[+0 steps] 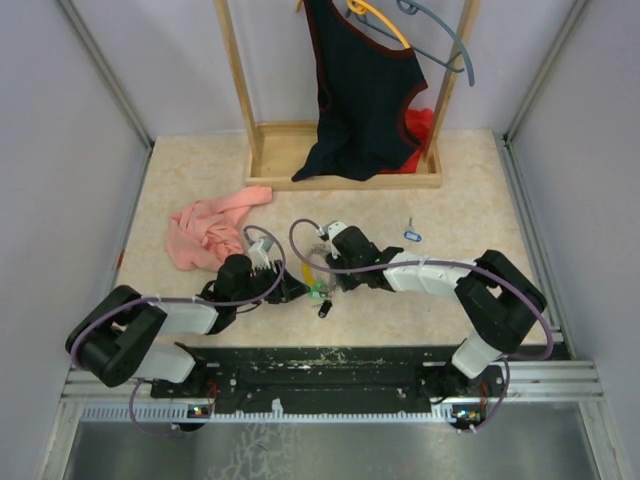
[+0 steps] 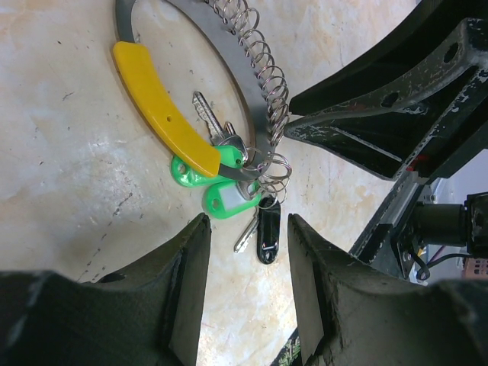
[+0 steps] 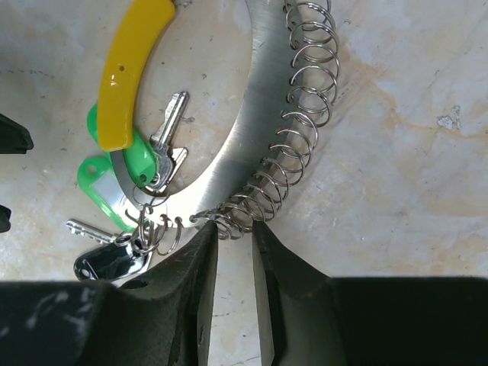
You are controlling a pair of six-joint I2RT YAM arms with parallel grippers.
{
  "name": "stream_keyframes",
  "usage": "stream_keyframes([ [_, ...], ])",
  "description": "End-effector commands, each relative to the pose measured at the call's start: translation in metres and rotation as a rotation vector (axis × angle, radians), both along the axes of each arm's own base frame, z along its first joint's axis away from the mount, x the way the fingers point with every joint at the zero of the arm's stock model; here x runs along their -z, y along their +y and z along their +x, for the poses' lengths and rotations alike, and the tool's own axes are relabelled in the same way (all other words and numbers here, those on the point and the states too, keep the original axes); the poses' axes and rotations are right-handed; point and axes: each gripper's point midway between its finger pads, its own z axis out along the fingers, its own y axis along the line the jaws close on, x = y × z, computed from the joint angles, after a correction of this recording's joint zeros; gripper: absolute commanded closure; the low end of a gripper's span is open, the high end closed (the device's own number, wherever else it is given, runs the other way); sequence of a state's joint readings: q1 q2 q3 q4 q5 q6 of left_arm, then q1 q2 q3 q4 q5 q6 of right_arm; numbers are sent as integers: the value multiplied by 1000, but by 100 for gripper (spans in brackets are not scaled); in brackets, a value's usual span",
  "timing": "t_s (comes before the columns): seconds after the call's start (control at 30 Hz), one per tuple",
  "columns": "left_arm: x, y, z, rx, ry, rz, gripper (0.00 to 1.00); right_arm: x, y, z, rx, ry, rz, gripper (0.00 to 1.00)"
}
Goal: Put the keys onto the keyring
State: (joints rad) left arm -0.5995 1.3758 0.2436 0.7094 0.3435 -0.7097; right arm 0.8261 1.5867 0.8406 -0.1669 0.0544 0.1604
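Observation:
The keyring (image 3: 259, 114) is a grey metal loop with a yellow piece (image 3: 133, 69) and a wire spring (image 3: 305, 99) along one side; it lies on the table between both arms. Green keys (image 3: 107, 191) and a black key (image 3: 107, 263) hang on it by small split rings. My right gripper (image 3: 235, 229) is part open by the loop's edge at the spring's end. My left gripper (image 2: 248, 223) is part open, with the black key (image 2: 268, 231) just past its tips and the green keys (image 2: 221, 200) beyond. A blue key (image 1: 412, 236) lies alone at the right.
A pink cloth (image 1: 210, 228) lies behind the left arm. A wooden rack (image 1: 345, 175) at the back holds a dark garment (image 1: 365, 90) and hangers (image 1: 440, 35), with a red cloth (image 1: 418, 125) at its base.

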Motion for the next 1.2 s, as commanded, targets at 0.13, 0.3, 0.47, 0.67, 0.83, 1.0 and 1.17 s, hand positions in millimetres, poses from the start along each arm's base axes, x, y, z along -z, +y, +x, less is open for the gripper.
stream_keyframes([
  [0.13,-6,-4,3,17,-24,-13,50,-20,21,6,-28,-18,114,77],
  [0.3,-7,-4,2,18,-25,-13,50,-17,21,4,-38,-7,121,77],
  [0.47,-7,-3,1,19,-24,-15,50,-17,14,6,-10,-15,98,75],
  [0.67,-7,-2,2,13,-28,-10,50,-45,13,1,-20,-59,159,72],
  [0.83,-6,-2,1,16,-23,-11,50,-43,17,-6,-40,-29,177,78],
  [1.0,-7,-3,2,17,-27,-12,50,-28,20,-6,-40,6,163,80],
  [1.17,-7,-3,2,19,-25,-11,50,-21,23,-2,-34,9,156,80],
])
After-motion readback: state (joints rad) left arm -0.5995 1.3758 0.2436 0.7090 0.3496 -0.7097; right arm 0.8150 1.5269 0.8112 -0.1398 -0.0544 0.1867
